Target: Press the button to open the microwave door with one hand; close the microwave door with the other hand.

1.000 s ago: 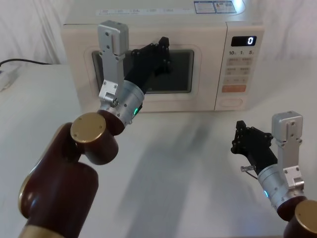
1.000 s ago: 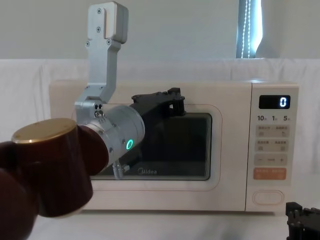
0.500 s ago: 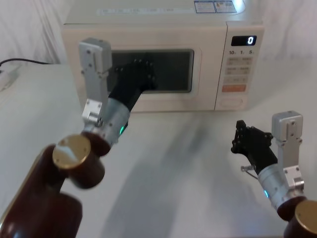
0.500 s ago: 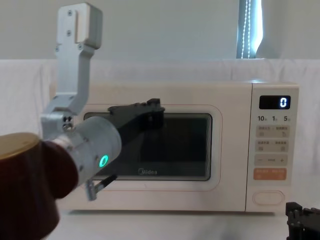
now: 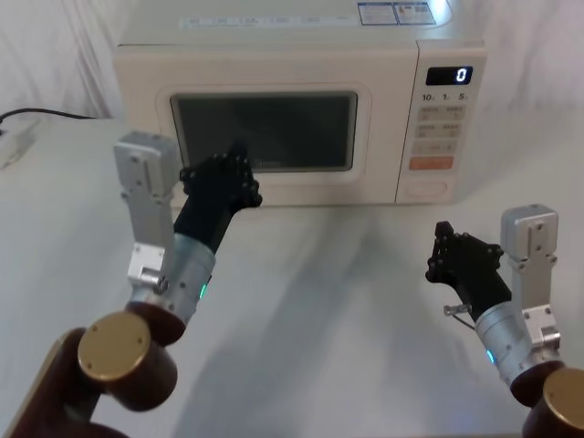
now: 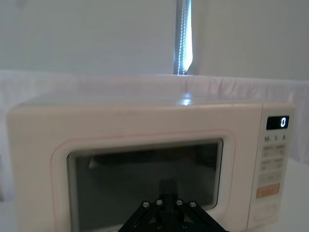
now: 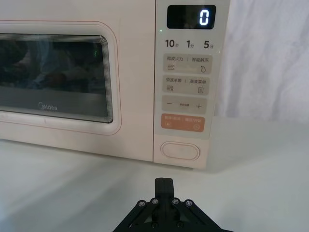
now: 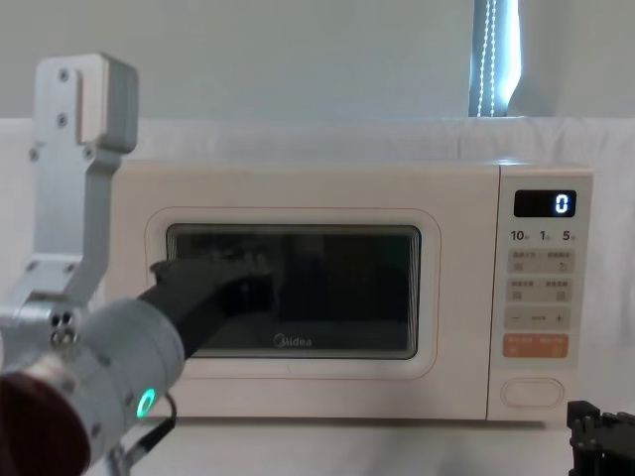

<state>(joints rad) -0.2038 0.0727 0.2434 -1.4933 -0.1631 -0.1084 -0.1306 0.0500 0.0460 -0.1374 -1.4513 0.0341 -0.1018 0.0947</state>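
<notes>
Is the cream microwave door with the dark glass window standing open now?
No, the cream microwave door with the dark glass window sits flush with the narrow control panel, with no gap showing in the chest view.

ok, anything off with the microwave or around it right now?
Nothing stands out. The microwave door sits flush and shut, display reads 0, button intact. Left gripper is in front of the door, right gripper low on the table side.
</notes>
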